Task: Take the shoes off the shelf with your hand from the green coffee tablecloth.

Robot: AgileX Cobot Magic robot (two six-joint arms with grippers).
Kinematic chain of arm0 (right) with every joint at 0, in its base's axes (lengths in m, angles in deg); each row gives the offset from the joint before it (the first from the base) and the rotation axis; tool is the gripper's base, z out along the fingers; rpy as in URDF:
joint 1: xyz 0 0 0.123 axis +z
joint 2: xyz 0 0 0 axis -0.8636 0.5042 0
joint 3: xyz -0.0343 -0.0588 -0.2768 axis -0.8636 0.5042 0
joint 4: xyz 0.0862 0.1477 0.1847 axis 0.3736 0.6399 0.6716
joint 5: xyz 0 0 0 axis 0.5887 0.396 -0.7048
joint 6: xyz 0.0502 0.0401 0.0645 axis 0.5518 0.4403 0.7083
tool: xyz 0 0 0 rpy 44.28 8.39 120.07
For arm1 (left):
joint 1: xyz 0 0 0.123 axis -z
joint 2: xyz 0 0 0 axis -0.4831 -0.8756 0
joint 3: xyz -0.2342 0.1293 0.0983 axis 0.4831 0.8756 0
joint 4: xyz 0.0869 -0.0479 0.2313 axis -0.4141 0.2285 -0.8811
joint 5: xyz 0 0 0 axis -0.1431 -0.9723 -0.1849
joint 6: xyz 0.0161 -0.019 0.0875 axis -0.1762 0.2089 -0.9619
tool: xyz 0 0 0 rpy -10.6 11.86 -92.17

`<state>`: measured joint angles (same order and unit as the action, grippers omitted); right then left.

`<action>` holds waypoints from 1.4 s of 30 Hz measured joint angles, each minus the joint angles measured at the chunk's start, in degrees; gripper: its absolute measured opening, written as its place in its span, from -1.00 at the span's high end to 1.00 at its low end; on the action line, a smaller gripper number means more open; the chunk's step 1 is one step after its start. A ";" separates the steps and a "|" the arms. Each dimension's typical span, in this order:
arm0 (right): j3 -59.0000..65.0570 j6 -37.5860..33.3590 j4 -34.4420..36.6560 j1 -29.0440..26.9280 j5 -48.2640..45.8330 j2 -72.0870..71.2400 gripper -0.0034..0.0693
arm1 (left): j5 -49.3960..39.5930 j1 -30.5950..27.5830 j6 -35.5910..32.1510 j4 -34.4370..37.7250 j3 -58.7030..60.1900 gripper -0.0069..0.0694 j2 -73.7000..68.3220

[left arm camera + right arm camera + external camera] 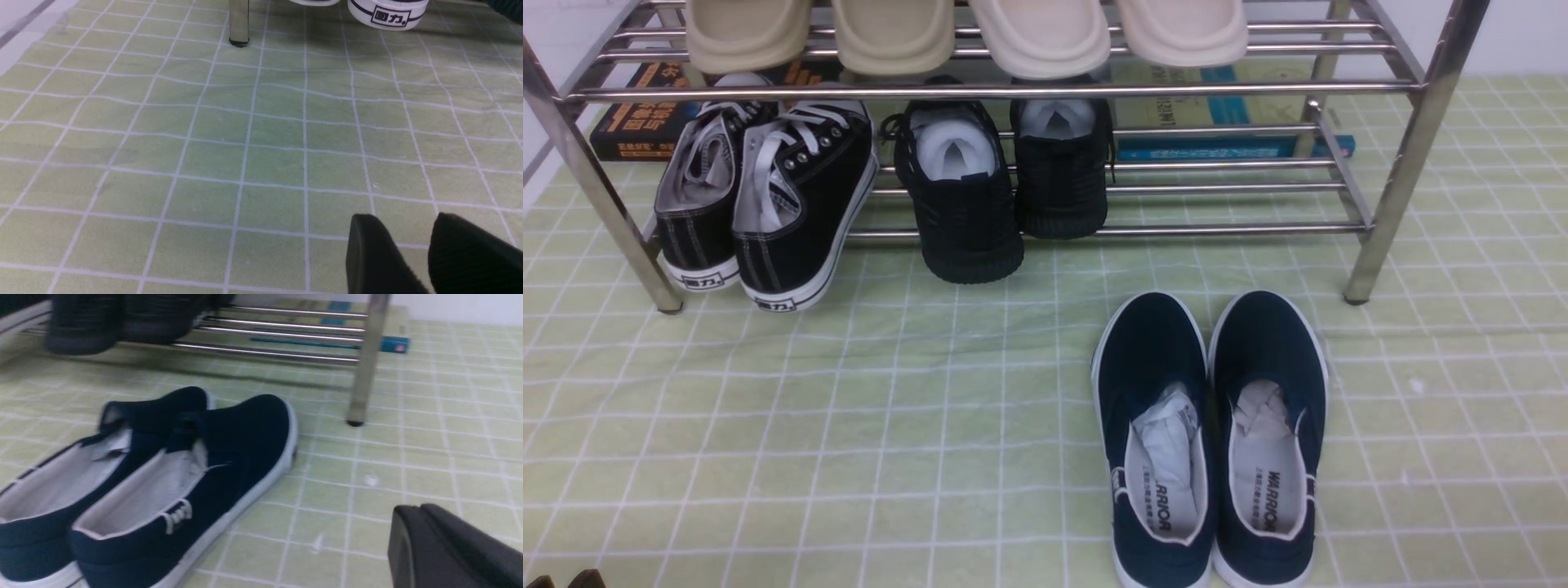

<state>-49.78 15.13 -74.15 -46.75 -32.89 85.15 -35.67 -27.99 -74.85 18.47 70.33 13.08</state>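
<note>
The navy-blue slip-on shoes stand side by side on the green checked tablecloth, in front of the right half of the steel shelf, toes toward it. They also show in the right wrist view. My right gripper is shut and empty, low over the cloth to the right of the shoes and apart from them. My left gripper is open and empty over bare cloth, in front of the shelf's left leg. Only its dark tip shows in the front view.
The lower tier holds black lace-up sneakers and all-black knit shoes. Beige slippers lie on the upper tier. Books lie behind the shelf, a black one and a blue-green one. The shelf's right leg stands beyond the navy shoes.
</note>
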 joint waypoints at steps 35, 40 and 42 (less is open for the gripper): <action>3.82 -1.50 0.39 -13.75 -4.99 -1.78 0.75 | 0.00 0.00 0.00 -0.05 0.00 0.19 0.00; 3.82 -1.50 0.39 -14.00 -4.99 -1.78 0.73 | 0.00 0.00 0.00 -0.05 0.00 0.19 0.00; 3.82 -1.50 0.39 -14.00 -4.99 -1.78 0.72 | 0.00 0.00 0.00 -0.05 0.00 0.19 0.00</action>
<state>-45.96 13.63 -73.75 -60.75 -37.88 83.38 -35.67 -27.99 -74.85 18.42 70.33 13.08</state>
